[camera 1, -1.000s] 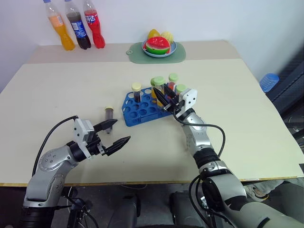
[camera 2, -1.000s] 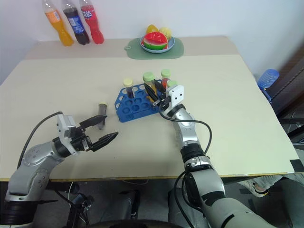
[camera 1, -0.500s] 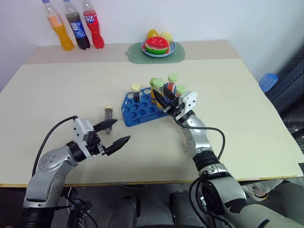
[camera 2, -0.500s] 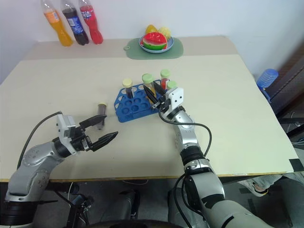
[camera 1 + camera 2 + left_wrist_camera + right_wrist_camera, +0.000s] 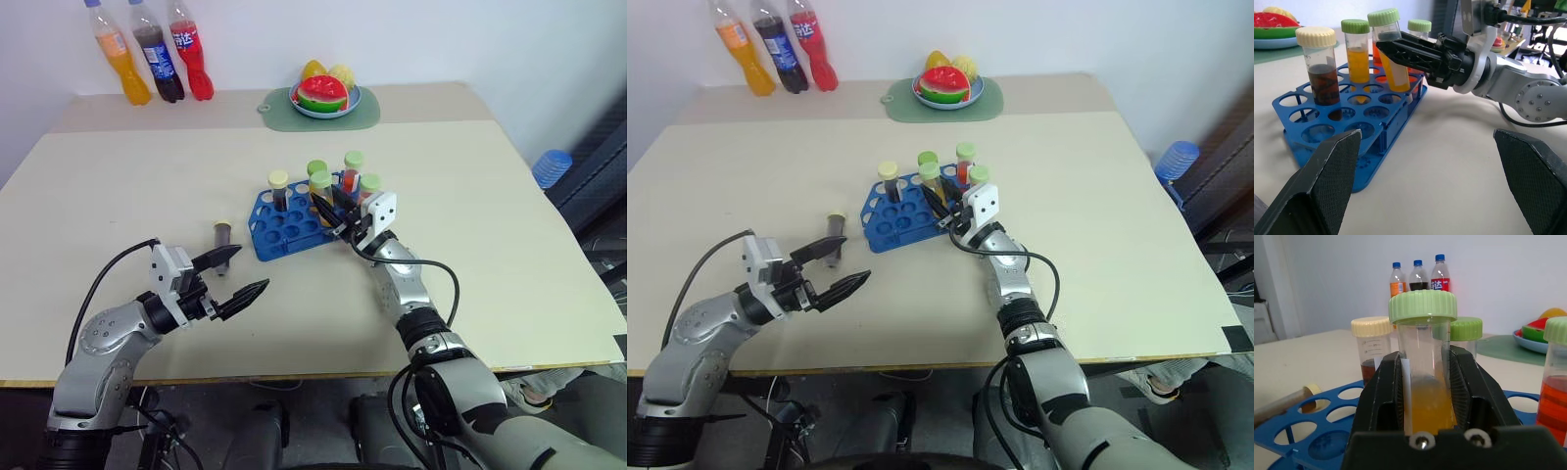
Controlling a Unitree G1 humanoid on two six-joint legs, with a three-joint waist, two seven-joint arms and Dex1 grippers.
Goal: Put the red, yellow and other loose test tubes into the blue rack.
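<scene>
A: What is the right gripper doing?
B: It is clamping a green-capped yellow-orange tube, tilted at the blue rack mid-table.
A: And the left gripper?
B: It is hovering with fingers spread wide, near the front edge, beside the loose brown tube.

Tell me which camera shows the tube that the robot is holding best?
The right wrist view: the held tube, green cap and yellow-orange juice, stands close up between the right tool's fingers. The left wrist view shows it from the side, tilted over the blue rack. In the head views it is small among the other tubes.
</scene>
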